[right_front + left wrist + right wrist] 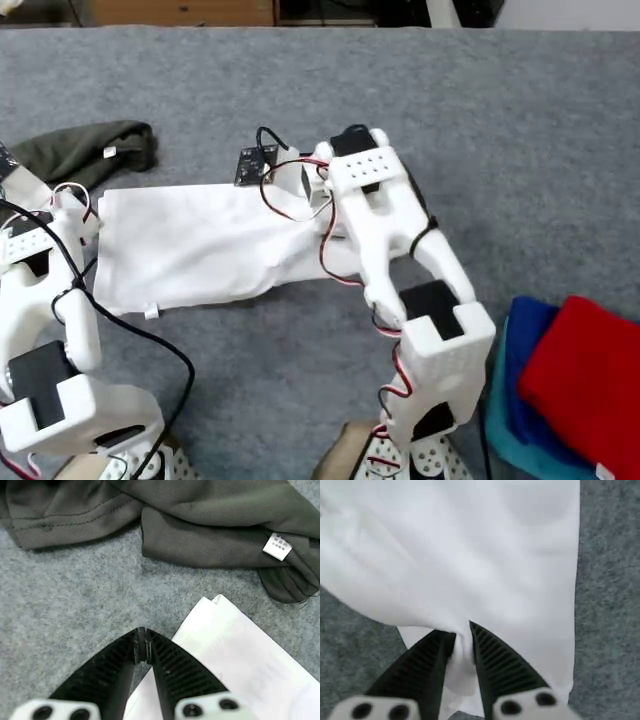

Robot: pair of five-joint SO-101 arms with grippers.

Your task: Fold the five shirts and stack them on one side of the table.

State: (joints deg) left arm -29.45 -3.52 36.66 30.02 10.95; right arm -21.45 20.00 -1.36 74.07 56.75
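**White shirt gripped at its centre end; three folded shirts stacked at 4 o'clock**

Nearest, at 4 o'clock on the grey bench (500, 150), a stack of folded shirts is seen. A red shirt (585, 385) is laid on top, a blue shirt (525, 335) lies under it, and a teal shirt (495, 425) is at the bottom with its edge showing beside the others.

Toward the middle, a white shirt (200, 250) is spread flat, lengthwise from 9 o'clock to the centre. Its centre end is grasped by the right gripper (462, 642), with bunched white cloth pinched between the two black fingers. At the 9 o'clock end the left gripper (144, 647) is held over the shirt's corner, its fingers clenched tip to tip. No cloth is caught between them.

Farthest, at 10 o'clock, a dark green shirt (85, 150) is left crumpled and unfolded. It is near the white shirt's corner but apart from it, and a small white label (277, 546) is turned up on it.
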